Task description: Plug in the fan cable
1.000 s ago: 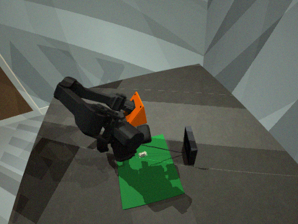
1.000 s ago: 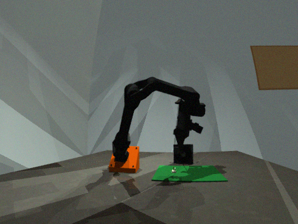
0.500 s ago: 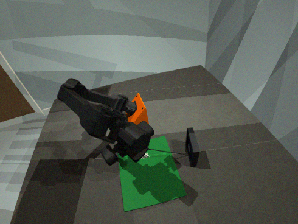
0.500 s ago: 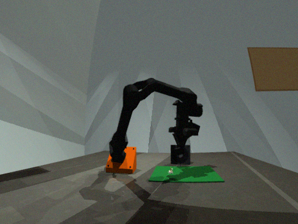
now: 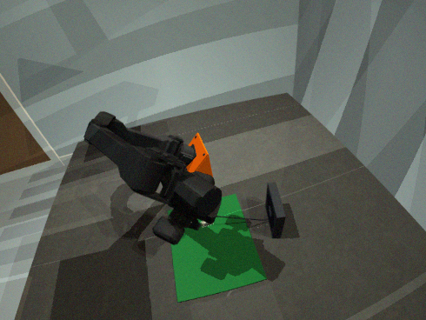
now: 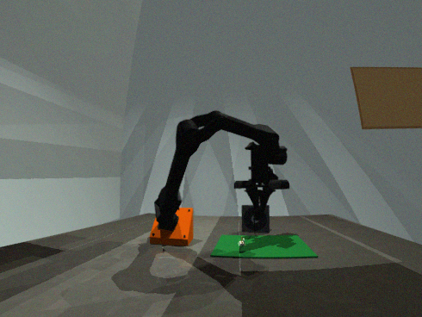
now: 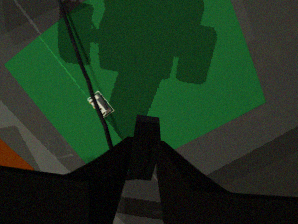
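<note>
board (image 5: 196, 278) (image 6: 297, 251) (image 7: 220, 105): green | fan (image 5: 276, 213) (image 6: 247, 224): black | arm (image 5: 143, 170) (image 6: 238, 125): black | base mount (image 5: 204, 165) (image 6: 186, 224): orange

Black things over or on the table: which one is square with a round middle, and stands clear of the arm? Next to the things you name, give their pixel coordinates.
The fan (image 5: 275, 210) (image 6: 245, 220), upright beyond the green board (image 5: 196, 283) (image 6: 301, 251); the black arm (image 5: 139, 170) (image 6: 178, 165) is long and jointed.
</note>
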Action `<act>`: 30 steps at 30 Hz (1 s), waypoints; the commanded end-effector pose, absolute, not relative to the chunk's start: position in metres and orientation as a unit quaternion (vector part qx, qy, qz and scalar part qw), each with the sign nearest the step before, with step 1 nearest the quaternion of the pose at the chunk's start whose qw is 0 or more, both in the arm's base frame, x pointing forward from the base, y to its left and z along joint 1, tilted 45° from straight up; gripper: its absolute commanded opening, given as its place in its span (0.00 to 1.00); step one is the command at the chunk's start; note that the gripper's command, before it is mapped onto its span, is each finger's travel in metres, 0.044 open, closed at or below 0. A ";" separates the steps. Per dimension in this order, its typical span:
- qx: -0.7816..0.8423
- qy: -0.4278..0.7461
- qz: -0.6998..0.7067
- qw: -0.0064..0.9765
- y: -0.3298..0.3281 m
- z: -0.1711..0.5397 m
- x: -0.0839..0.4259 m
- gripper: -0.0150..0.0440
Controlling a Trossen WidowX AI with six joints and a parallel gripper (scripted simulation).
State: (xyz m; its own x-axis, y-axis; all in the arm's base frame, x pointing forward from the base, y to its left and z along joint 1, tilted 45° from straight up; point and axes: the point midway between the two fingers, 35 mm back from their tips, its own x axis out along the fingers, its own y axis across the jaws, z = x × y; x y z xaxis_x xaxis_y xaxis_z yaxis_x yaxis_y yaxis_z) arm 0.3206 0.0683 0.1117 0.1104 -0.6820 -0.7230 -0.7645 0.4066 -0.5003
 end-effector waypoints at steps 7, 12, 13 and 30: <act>-0.545 0.665 0.063 0.507 0.065 0.110 0.321 0.25; -0.525 0.670 0.083 0.518 0.061 0.104 0.319 0.25; -0.521 0.671 0.088 0.521 0.060 0.103 0.318 0.25; -0.445 0.663 0.175 0.577 0.049 0.084 0.312 0.25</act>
State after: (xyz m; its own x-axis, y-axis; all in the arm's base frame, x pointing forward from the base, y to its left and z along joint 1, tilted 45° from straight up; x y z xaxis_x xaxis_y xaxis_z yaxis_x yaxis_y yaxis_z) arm 0.3124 0.0492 0.0863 0.0546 -0.4366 -0.8980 -0.7890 0.5323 -0.3067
